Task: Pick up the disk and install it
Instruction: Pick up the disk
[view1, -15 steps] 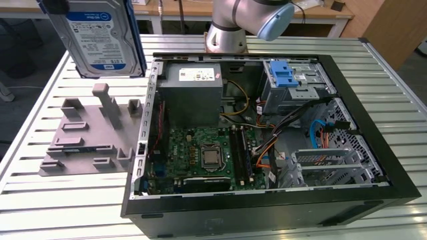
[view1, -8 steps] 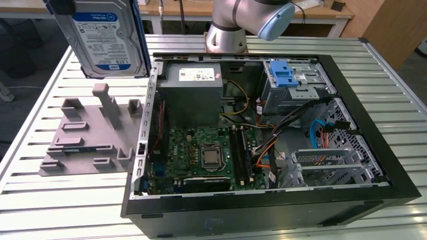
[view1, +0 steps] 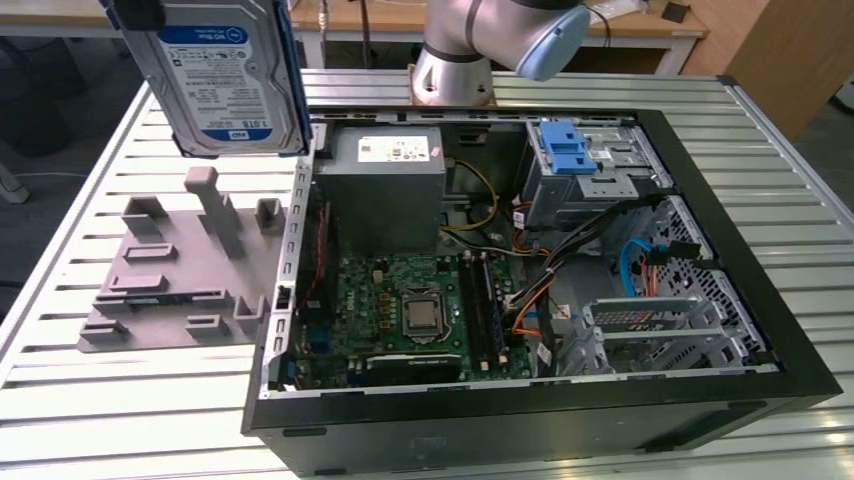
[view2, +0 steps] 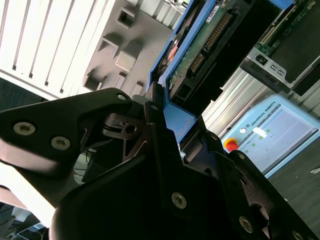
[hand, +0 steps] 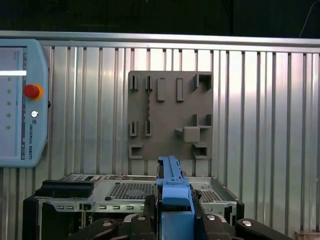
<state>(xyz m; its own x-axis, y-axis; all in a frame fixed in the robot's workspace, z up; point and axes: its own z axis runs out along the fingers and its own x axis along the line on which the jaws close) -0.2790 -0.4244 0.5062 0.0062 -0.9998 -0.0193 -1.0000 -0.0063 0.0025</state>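
The gripper (hand: 176, 216) clamps the disk (view1: 224, 85), seemingly by its blue rails (hand: 171, 175), with the grey fixture (view1: 180, 270) well beneath it; a firm, square hold prevents tilting.

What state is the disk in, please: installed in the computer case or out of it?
Out. The disk hangs upright in the air, outside the open case, clamped in the gripper.

Silver disk (view1: 220, 80) with blue-and-white label and blue side rails, pale ribbed metal table (view1: 134, 400), plain grey fixture plate (view1: 160, 290), black computer case (view1: 534, 430), green motherboard (view1: 387, 290), blue latch (view1: 570, 150) on grey drive cage (view1: 607, 185).
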